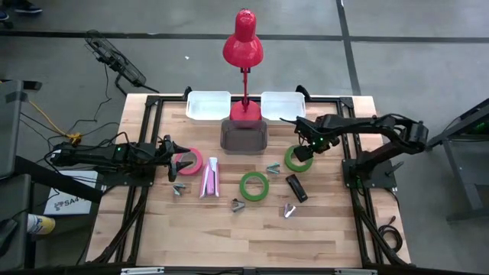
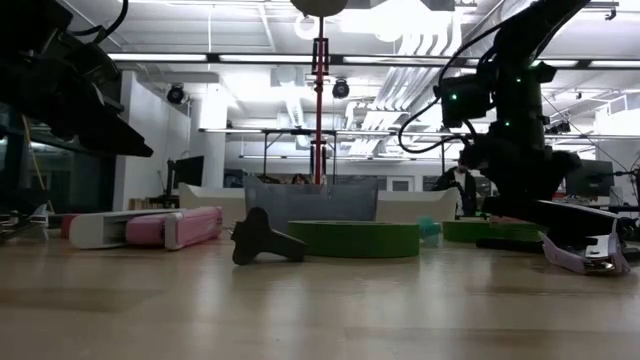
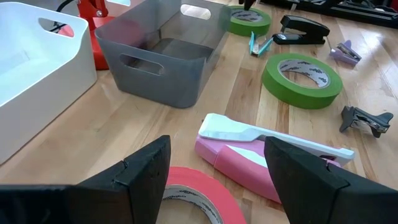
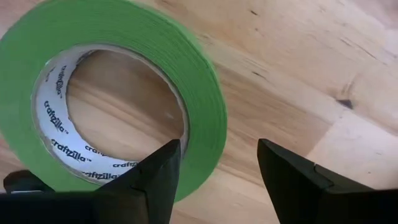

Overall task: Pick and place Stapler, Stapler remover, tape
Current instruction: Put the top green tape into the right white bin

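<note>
Left gripper [image 1: 170,156] is hanging over the pink tape [image 1: 188,161] with its jaws spread, not pinching anything, and the pink stapler [image 1: 208,177] lies just beside that roll. Mid-table there's a green tape [image 1: 254,185] lying flat, then the right gripper [image 1: 306,147] sits over the other green tape [image 1: 298,158], jaws apart, straddling its rim

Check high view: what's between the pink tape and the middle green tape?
The pink stapler lies between the pink tape and the middle green tape, clear in the high view.

pink tape [image 1: 188,161], two green tapes [image 1: 254,185] [image 1: 299,158], flat
</note>
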